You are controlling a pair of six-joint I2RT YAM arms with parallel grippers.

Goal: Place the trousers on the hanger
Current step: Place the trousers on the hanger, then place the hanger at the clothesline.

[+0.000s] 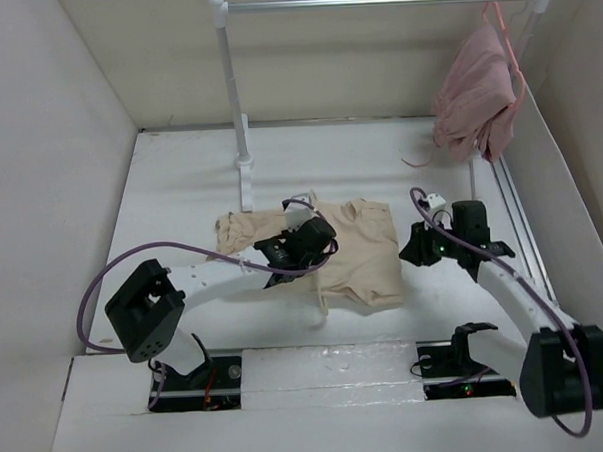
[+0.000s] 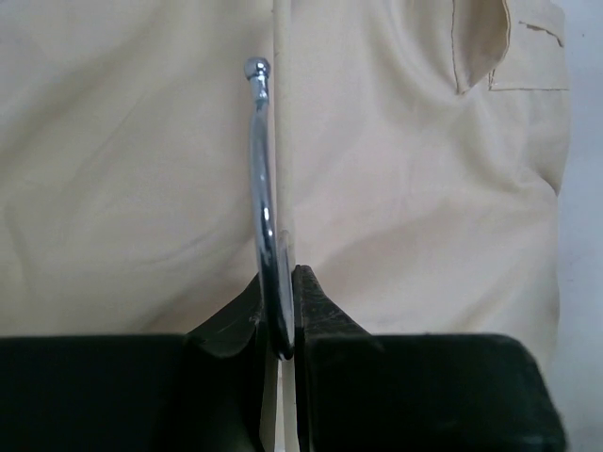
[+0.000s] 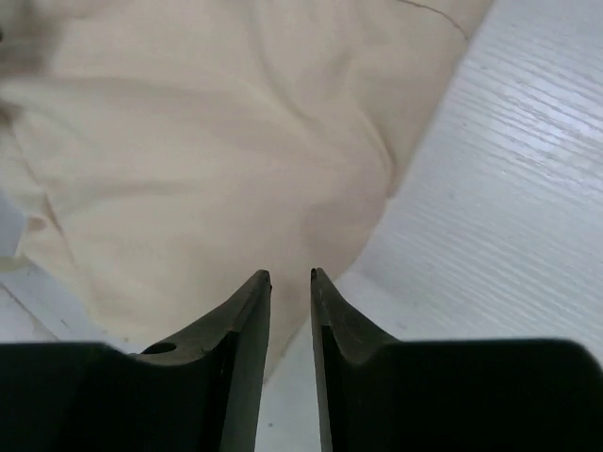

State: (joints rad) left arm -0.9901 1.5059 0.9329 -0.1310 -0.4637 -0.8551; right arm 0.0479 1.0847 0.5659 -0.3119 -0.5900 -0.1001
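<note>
The beige trousers (image 1: 368, 253) lie crumpled on the white table, and also fill the left wrist view (image 2: 415, 188) and the right wrist view (image 3: 207, 141). My left gripper (image 1: 304, 238) is over their left part, shut (image 2: 281, 275) on the chrome hook (image 2: 260, 169) of the hanger. A thin cream bar of the hanger (image 2: 280, 94) shows behind the hook; the hanger's ends show past the trousers' front and back edges. My right gripper (image 1: 417, 249) is just off the trousers' right edge, narrowly open (image 3: 290, 275) and empty.
A white clothes rail (image 1: 372, 1) on a post (image 1: 239, 119) stands at the back. A dusty-pink garment (image 1: 476, 98) hangs at its right end on a thin pink hanger (image 1: 509, 47). Enclosure walls stand to the left, right and back.
</note>
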